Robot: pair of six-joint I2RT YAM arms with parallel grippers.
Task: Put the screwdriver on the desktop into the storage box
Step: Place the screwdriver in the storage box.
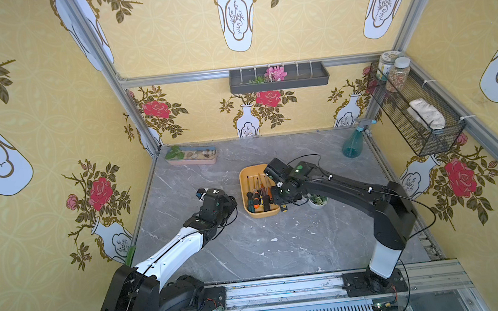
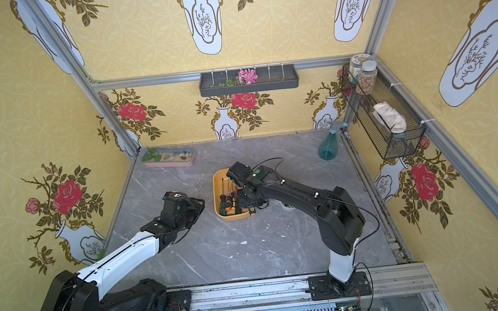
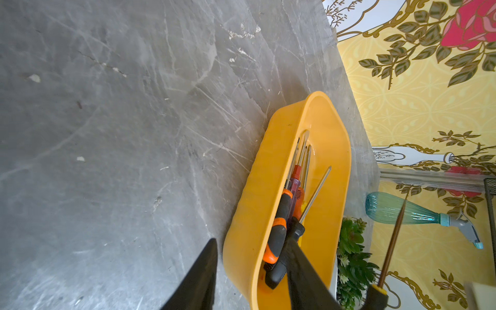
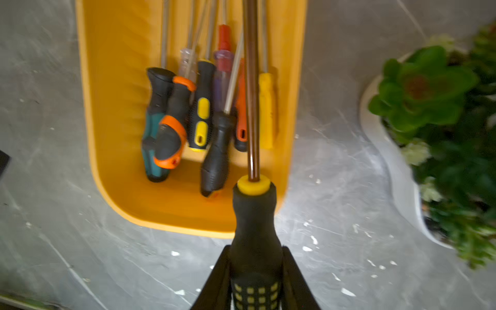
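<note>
As right hand point(image 4: 256, 251) grips seemingly rubbery screwdriver point(image 4: 253, 212), glossy storage box point(image 4: 115, 107)

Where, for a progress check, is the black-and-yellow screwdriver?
In the right wrist view, the black-and-yellow screwdriver is gripped by the right gripper, its shaft over the near end of the storage box, beside the succulent dish.

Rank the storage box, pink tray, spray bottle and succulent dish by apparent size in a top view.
1. storage box
2. pink tray
3. spray bottle
Unranked: succulent dish, mostly hidden under the right arm.
</note>
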